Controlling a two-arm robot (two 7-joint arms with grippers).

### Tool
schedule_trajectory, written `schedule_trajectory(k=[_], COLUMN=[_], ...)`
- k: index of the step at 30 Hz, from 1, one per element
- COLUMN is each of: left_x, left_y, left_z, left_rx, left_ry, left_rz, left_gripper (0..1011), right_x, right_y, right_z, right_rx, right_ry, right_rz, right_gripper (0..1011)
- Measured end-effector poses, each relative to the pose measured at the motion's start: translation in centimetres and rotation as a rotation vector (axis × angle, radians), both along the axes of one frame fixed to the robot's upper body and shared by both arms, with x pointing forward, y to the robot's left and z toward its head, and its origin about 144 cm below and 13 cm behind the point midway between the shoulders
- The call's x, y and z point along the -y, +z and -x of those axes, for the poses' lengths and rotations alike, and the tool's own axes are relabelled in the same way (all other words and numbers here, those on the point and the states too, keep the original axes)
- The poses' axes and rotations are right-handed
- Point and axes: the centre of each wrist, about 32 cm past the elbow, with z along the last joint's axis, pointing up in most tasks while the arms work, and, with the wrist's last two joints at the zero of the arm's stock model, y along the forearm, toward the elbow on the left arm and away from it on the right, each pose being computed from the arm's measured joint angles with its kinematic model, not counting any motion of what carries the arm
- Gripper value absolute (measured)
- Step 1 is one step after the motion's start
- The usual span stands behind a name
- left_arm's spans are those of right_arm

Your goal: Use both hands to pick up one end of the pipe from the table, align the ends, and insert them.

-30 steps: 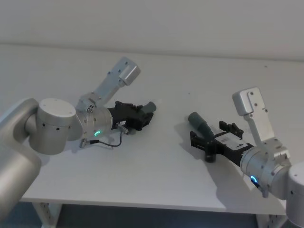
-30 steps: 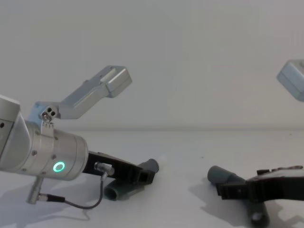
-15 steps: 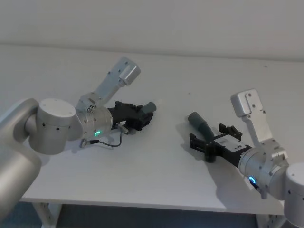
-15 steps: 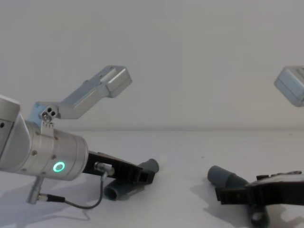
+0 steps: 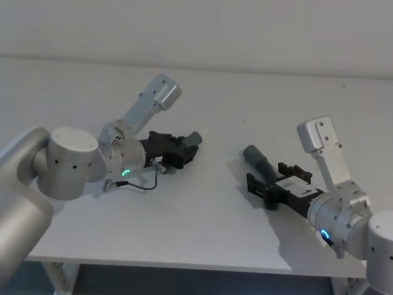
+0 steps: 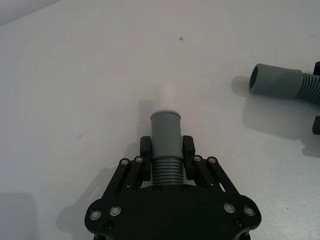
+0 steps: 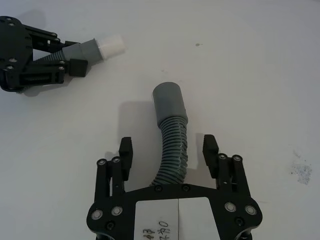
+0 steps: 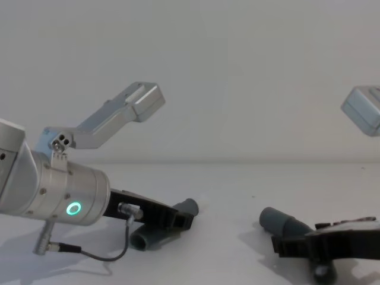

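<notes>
My left gripper (image 5: 186, 149) (image 6: 166, 150) is shut on the ribbed part of one pipe piece (image 6: 165, 136), low at the white table (image 5: 215, 98). That piece's narrow grey cuff with a whitish tip (image 7: 102, 46) sticks out past the fingers. In the chest view its dark open end (image 8: 145, 240) shows below the gripper (image 8: 181, 219). The other pipe piece (image 5: 258, 160) (image 7: 172, 145) lies on the table, and its wider cuff (image 7: 169, 102) points away from my right gripper. The right gripper (image 5: 267, 178) (image 7: 168, 149) is open, one finger on each side of the ribbed hose, apart from it.
A pale wall (image 8: 237, 71) rises behind the table. The table's front edge (image 5: 184, 265) runs close below both arms. A bare stretch of table (image 5: 221, 153) separates the two pipe pieces.
The right gripper has shifted slightly and sunk a little lower around its hose piece. The left arm and its pipe piece have stayed still.
</notes>
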Motion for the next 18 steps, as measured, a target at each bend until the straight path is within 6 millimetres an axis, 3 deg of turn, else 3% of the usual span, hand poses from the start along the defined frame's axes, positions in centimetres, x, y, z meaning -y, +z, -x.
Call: schedule_trajectory(k=[7,10,18], left_x=[0.00,0.00,0.00], left_y=[0.00,0.00,0.00], left_z=[0.00,0.00,0.00], left_rx=[0.000,0.000,0.000], left_ry=[0.000,0.000,0.000], left_rz=[0.000,0.000,0.000], left_gripper=[353,353,353], right_x=[-0.01,-0.01,-0.04], right_y=[-0.03,-0.04,-0.05], right_z=[0.01,0.01,0.02], right_rx=[-0.002,-0.003,-0.004], right_ry=[0.000,0.000,0.001], right_rz=[0.000,0.000,-0.001], right_gripper=[668,526,286])
